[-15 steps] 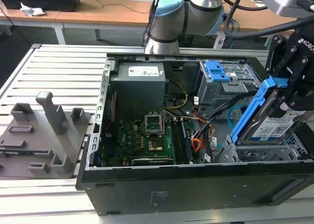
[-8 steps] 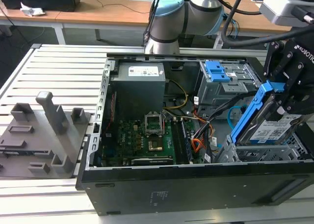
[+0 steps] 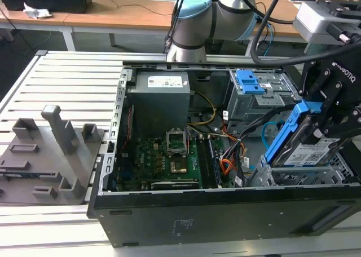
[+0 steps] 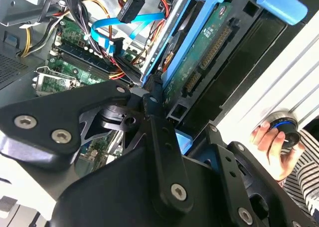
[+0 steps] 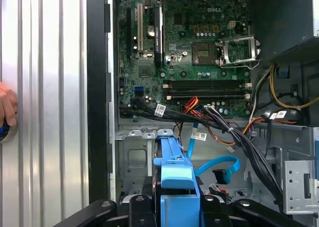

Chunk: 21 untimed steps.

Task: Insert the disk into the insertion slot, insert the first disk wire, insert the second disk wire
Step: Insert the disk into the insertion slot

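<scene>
While the jaws are clenched on the disk (image 3: 309, 149), gripping it by its blue frame, the first step of the task is the one in hand. The disk hangs tilted, one long edge raised, at the insertion slot (image 3: 293, 177). That slot sits in the corner of the open computer case (image 3: 225, 212) at the exterior view's right. The disk's lower end is already in the mouth of the slot.

Neither wire step has begun. A blue cable (image 5: 219, 163) lies loose in the case near the slot, with black and orange leads beside it, and none is joined to the disk. The taller grey cage (image 3: 256, 107) stands just beyond and is untouched.

In my judgement, seating the disk calls for taking out the tilt and squaring the frame's leading edge to the mouth of the slot. The loose leads must be kept from under it, since a skewed entry or a trapped cable is the likely fault.

The case rests on a ribbed worktop (image 3: 67, 82). A person's hand (image 4: 271, 140) rests on a round knob (image 4: 285, 123) at its edge.
</scene>
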Motion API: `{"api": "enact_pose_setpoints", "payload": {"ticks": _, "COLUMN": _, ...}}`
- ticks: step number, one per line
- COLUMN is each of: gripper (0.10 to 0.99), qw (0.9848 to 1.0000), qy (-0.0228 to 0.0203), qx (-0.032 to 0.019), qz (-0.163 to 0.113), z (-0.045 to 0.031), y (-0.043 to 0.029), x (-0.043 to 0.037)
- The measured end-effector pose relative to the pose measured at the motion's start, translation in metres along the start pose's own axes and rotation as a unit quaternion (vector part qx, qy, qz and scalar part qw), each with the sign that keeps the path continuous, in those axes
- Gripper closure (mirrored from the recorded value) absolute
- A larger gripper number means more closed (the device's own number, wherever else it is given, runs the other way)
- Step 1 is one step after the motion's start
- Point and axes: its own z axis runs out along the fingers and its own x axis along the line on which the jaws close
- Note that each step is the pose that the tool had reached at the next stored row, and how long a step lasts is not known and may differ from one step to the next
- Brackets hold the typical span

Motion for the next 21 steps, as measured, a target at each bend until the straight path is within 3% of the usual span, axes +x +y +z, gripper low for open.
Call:
{"api": "enact_pose_setpoints", "payload": {"ticks": 5, "gripper": 0.722, "qw": 1.0000, "qy": 0.0000, "qx": 0.0000, "qz": 0.000, "z": 0.0002, "y": -0.0001, "x": 0.0000}}
{"api": "enact_pose_setpoints", "payload": {"ticks": 7, "gripper": 0.647, "qw": 1.0000, "qy": 0.0001, "qx": 0.0000, "qz": 0.000, "z": 0.0002, "y": 0.0000, "x": 0.0000}}
{"api": "enact_pose_setpoints", "payload": {"ticks": 11, "gripper": 0.647, "qw": 1.0000, "qy": 0.0000, "qx": 0.0000, "qz": 0.000, "z": 0.0004, "y": 0.0000, "x": 0.0000}}
{"api": "enact_pose_setpoints", "payload": {"ticks": 13, "gripper": 0.725, "qw": 1.0000, "qy": 0.0000, "qx": 0.0000, "qz": 0.000, "z": 0.0005, "y": -0.0001, "x": 0.0000}}
{"api": "enact_pose_setpoints", "payload": {"ticks": 15, "gripper": 0.973, "qw": 1.0000, "qy": 0.0000, "qx": 0.0000, "qz": 0.000, "z": 0.0006, "y": -0.0001, "x": 0.0000}}
{"api": "enact_pose_setpoints", "payload": {"ticks": 21, "gripper": 0.980, "qw": 1.0000, "qy": 0.0000, "qx": 0.0000, "qz": 0.000, "z": 0.0008, "y": -0.0001, "x": 0.0000}}
